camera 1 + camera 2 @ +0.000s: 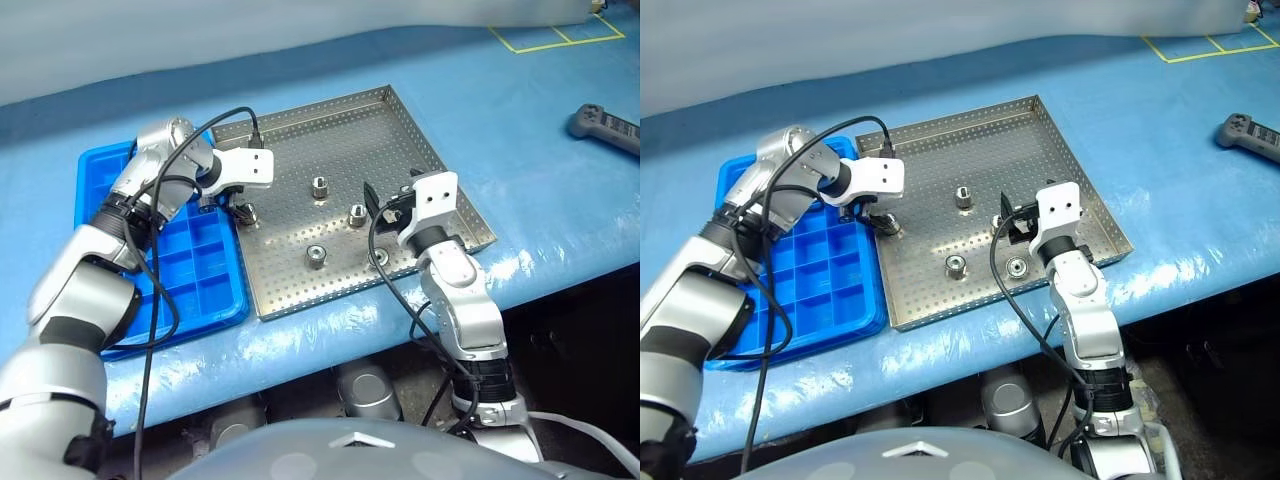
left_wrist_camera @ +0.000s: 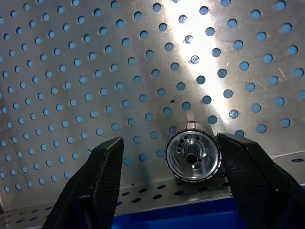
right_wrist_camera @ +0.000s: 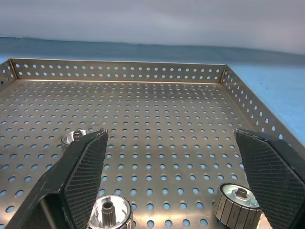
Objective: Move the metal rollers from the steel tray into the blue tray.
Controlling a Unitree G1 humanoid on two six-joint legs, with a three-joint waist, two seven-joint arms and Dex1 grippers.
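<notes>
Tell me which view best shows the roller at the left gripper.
Left wrist view: the roller sits large between the open fingers, its end face and centre hole plain. Both eye views show it small, partly hidden under the left gripper. In the right wrist view I cannot pick it out.

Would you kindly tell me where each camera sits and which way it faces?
Left and right eye views: on the head, looking forward and down at the steel tray, the blue tray and both arms.
Left wrist view: on the left wrist, looking down between open fingers at a metal roller.
Right wrist view: on the right wrist, looking level across the tray between open fingers.
Shared: both wrist views show the tray's perforated floor.
</notes>
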